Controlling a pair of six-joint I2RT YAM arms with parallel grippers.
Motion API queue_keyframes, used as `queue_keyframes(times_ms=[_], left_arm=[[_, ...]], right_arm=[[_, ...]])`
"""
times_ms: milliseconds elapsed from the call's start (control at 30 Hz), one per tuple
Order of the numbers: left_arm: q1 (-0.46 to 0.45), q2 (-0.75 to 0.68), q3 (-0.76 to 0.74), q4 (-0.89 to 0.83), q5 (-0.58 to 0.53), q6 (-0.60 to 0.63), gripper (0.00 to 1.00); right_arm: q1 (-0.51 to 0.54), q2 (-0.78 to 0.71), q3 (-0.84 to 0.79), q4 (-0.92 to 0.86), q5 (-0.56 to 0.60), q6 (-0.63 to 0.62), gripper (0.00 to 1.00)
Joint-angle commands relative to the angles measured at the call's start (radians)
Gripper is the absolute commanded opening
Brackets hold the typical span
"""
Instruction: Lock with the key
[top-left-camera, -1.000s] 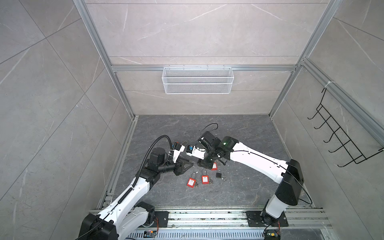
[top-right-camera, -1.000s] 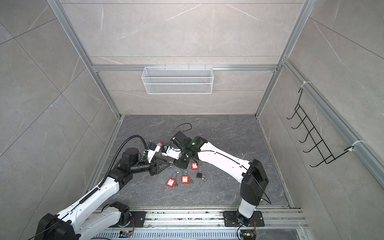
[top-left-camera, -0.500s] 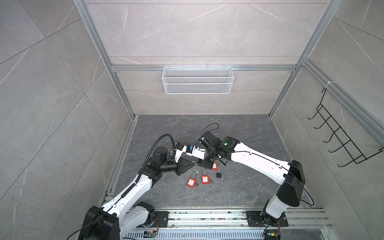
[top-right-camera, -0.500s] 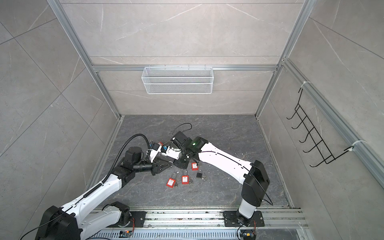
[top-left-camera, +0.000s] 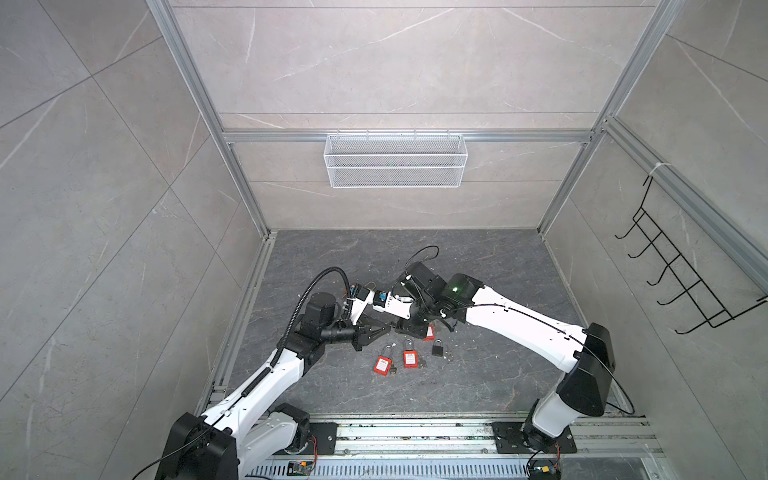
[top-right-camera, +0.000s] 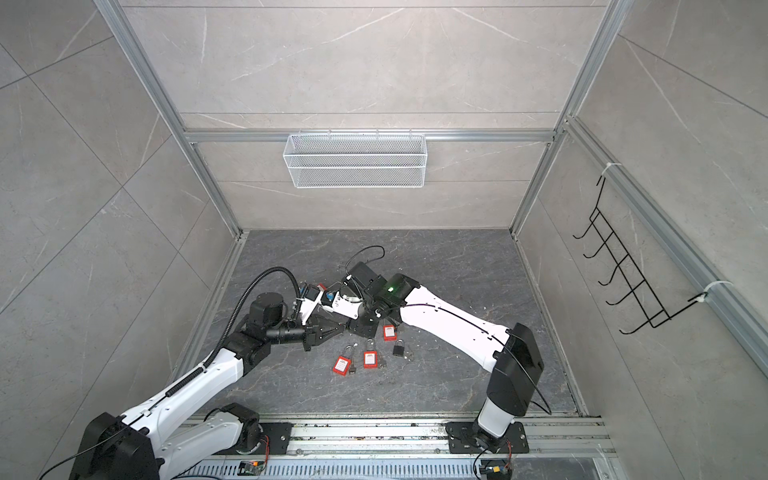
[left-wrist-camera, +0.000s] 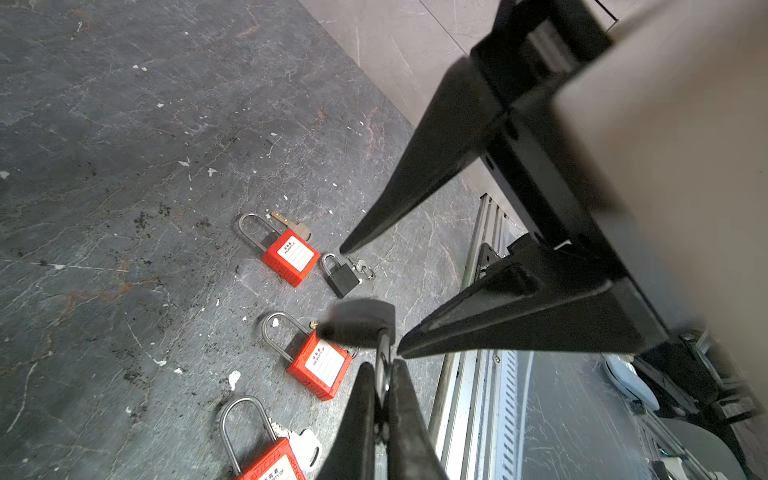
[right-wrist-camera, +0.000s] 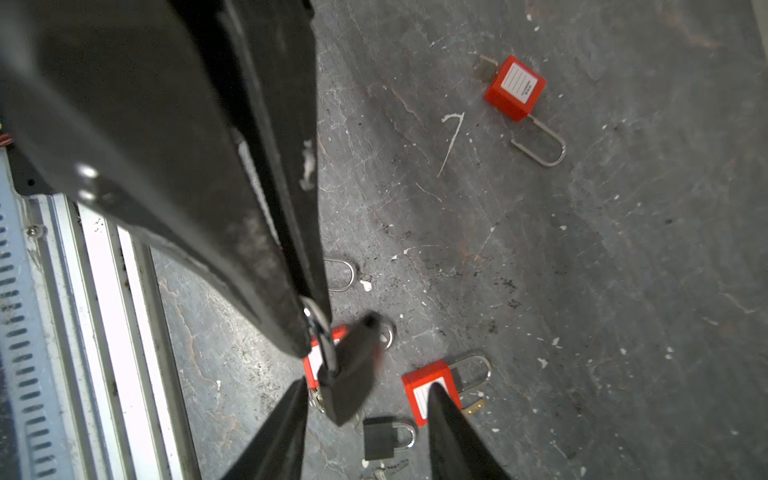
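A black padlock (right-wrist-camera: 353, 374) hangs in the air above the floor, blurred in the left wrist view (left-wrist-camera: 361, 322). A metal shackle (right-wrist-camera: 313, 320) sticks out of it. My left gripper (left-wrist-camera: 382, 365) is shut on that shackle, seen in both top views (top-left-camera: 384, 328) (top-right-camera: 340, 328). My right gripper (right-wrist-camera: 368, 386) stands open around the padlock, one finger close beside its body and the other well apart. It meets the left gripper tip to tip in a top view (top-left-camera: 405, 326).
On the floor below lie three red padlocks (top-left-camera: 383, 365) (top-left-camera: 410, 358) (top-left-camera: 429, 331) and a small black padlock (top-left-camera: 437, 348) with keys beside them. A metal rail (left-wrist-camera: 478, 395) runs along the front edge. A wire basket (top-left-camera: 395, 166) hangs on the back wall.
My left gripper has moved in toward the right gripper and shut on the padlock's shackle. The right gripper's fingers have spread apart off the black padlock.
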Motion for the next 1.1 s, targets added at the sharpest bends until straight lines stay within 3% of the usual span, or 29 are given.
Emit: queue_keyframes(times_ms=[0, 267, 533, 833, 1067], left_arm=[[-0.006, -0.057, 0.014, 0.077, 0.042, 0.02, 0.0], [-0.02, -0.11, -0.016, 0.154, 0.06, 0.046, 0.0], [-0.064, -0.135, -0.025, 0.173, 0.079, 0.106, 0.0], [-0.088, -0.148, -0.025, 0.174, 0.098, 0.133, 0.0], [-0.09, -0.146, -0.025, 0.167, 0.099, 0.143, 0.0]], right_arm=[[0.001, -0.112, -0.054, 0.057, -0.004, -0.024, 0.55], [0.0, -0.276, -0.235, 0.119, -0.099, -0.086, 0.54], [0.001, -0.271, -0.251, 0.138, -0.203, -0.111, 0.47], [0.001, -0.224, -0.246, 0.154, -0.236, -0.112, 0.36], [0.0, -0.256, -0.28, 0.202, -0.263, -0.106, 0.2]])
